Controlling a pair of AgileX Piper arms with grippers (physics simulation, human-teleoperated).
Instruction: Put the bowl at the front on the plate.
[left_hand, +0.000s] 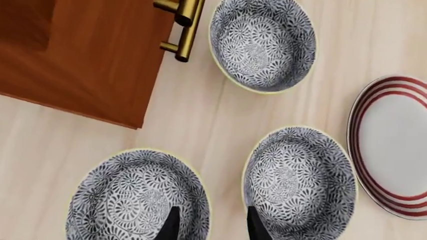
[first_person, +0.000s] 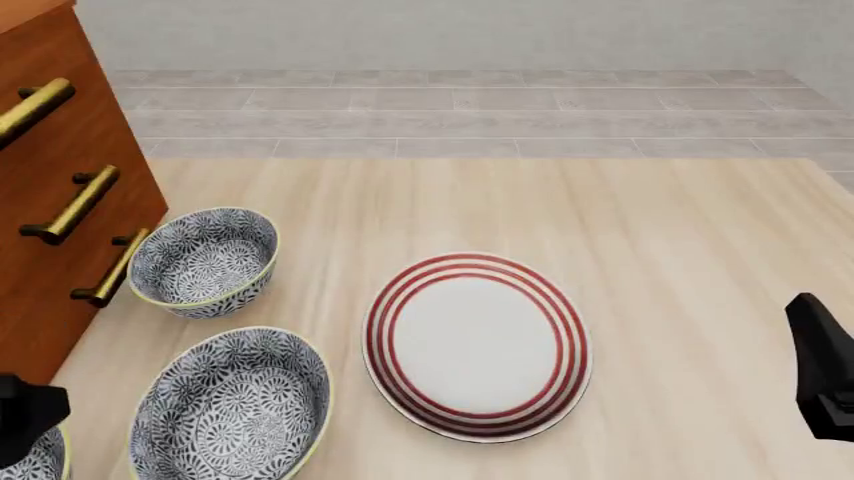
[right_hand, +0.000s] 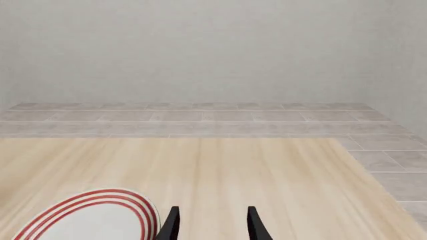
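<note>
The bowl (left_hand: 137, 197) at the front is blue-and-white floral with a yellow-green rim. In the front view only a sliver of this bowl (first_person: 40, 462) shows at the bottom left corner, under my left arm (first_person: 27, 415). My left gripper (left_hand: 213, 227) hangs open above it, one fingertip over its rim and the other over the neighbouring bowl (left_hand: 300, 182). The plate (first_person: 478, 345), white with red rings, lies flat at the table's middle; its edge also shows as the plate (left_hand: 393, 145). My right gripper (right_hand: 210, 225) is open and empty beside the plate (right_hand: 93, 217).
A second lookalike bowl (first_person: 234, 405) sits just left of the plate, and a third (first_person: 203, 260) stands farther back by the wooden cabinet (first_person: 54, 200) with brass handles (first_person: 110, 268). My right arm (first_person: 821, 365) is at the right edge.
</note>
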